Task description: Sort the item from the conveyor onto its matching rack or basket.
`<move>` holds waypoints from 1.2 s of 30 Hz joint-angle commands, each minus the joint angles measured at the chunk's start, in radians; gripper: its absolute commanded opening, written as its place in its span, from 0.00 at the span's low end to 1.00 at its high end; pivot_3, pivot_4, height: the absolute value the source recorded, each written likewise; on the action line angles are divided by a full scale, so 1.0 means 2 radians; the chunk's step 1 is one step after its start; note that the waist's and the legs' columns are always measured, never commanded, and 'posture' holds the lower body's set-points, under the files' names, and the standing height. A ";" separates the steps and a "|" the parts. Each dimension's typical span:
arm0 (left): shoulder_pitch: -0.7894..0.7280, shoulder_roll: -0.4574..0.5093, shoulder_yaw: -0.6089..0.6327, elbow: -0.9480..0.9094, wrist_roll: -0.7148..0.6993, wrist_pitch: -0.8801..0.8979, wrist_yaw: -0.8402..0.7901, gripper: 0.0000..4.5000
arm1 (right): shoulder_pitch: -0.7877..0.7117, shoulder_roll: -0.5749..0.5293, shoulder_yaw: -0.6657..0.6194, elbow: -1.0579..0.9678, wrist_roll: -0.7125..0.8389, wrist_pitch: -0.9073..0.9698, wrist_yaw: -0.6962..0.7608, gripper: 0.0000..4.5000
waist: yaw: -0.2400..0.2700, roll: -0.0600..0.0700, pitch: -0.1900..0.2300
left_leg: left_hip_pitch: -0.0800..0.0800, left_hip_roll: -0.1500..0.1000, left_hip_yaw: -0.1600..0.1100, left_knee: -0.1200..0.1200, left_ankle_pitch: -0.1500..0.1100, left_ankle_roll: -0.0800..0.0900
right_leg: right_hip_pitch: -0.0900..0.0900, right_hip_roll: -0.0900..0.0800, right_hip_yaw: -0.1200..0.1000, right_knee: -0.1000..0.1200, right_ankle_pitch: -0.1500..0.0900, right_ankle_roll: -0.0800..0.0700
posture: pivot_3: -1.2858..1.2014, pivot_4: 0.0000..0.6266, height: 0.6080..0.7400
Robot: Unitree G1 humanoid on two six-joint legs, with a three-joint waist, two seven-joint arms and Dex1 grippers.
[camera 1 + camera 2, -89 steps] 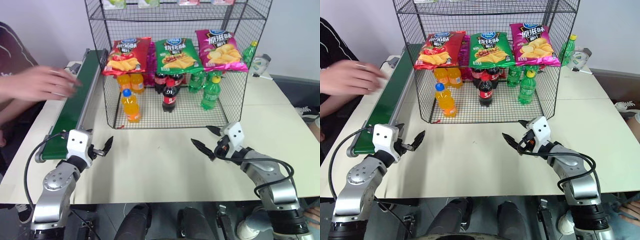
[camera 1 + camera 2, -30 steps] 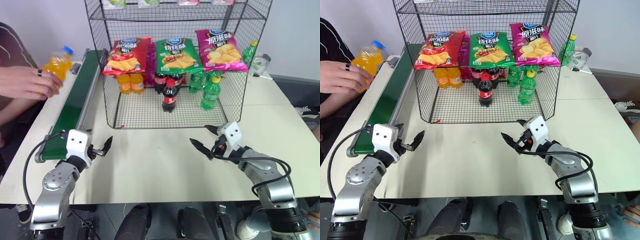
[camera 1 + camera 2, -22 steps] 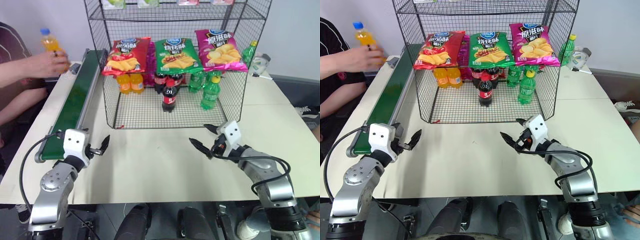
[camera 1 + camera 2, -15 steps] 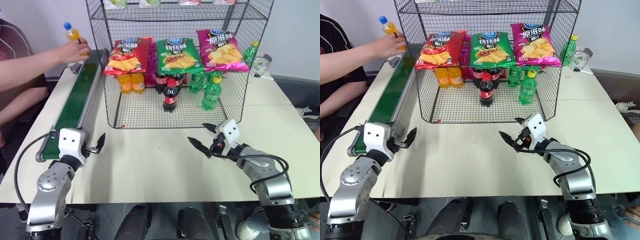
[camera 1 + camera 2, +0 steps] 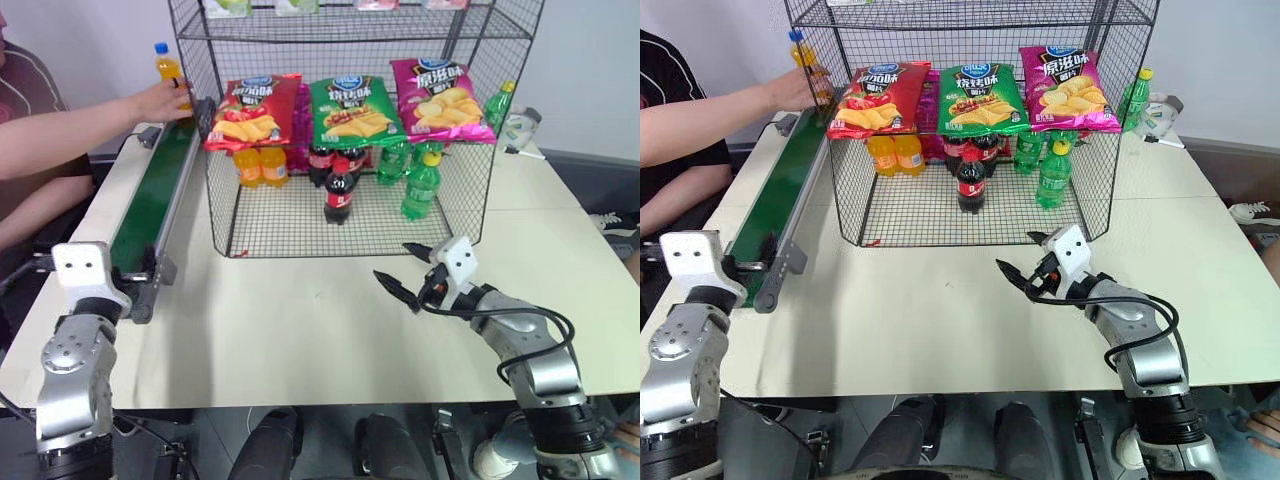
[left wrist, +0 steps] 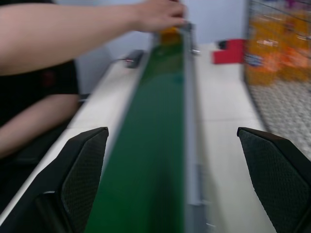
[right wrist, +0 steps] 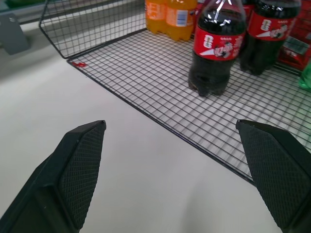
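Note:
A person's hand holds the item (image 5: 168, 72), a small orange soda bottle with a blue cap, upright at the far end of the conveyor (image 5: 150, 190). The green belt runs along the table's left side, beside the black wire rack (image 5: 290, 228). My left gripper (image 6: 172, 131) is open and empty, level at the conveyor's near end and looking along the belt toward the item (image 6: 169, 34). My right gripper (image 5: 392, 260) hangs open and empty above the table, just in front of the rack's open bottom compartment.
Three chip bags (image 5: 350, 110) hang on the rack's front. Orange bottles (image 5: 260, 165), cola bottles (image 7: 216, 48) and green bottles (image 5: 420, 185) stand in its bottom compartment. The person's arm (image 5: 70, 125) reaches over the table's left edge. Another green bottle (image 5: 498, 105) stands behind the rack.
The person lifted the orange bottle out of the rack and carried it to the conveyor's far end. My left arm swung left and up to the belt's near end. The right arm stayed.

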 commanded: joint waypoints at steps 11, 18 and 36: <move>0.009 -0.015 0.032 -0.017 -0.032 -0.001 0.019 0.99 | -0.006 0.013 0.009 -0.010 -0.003 -0.013 0.001 1.00 | 0.000 0.000 0.000 | 0.000 0.000 0.000 0.000 0.000 0.000 | 0.000 0.000 0.000 0.000 0.000 0.000 | 0.52 0.24 1.00; 0.012 -0.017 0.020 -0.011 -0.035 0.002 0.012 0.99 | -0.002 0.016 0.011 -0.015 -0.002 -0.012 -0.001 1.00 | 0.000 0.000 0.000 | 0.000 0.000 0.000 0.000 0.000 0.000 | 0.000 0.000 0.000 0.000 0.000 0.000 | 0.52 0.24 1.00; 0.037 -0.029 0.020 -0.007 -0.034 -0.016 0.000 0.99 | -0.004 0.017 0.014 -0.005 -0.005 -0.022 0.002 1.00 | 0.000 0.000 0.000 | 0.000 0.000 0.000 0.000 0.000 0.000 | 0.000 0.000 0.000 0.000 0.000 0.000 | 0.52 0.24 1.00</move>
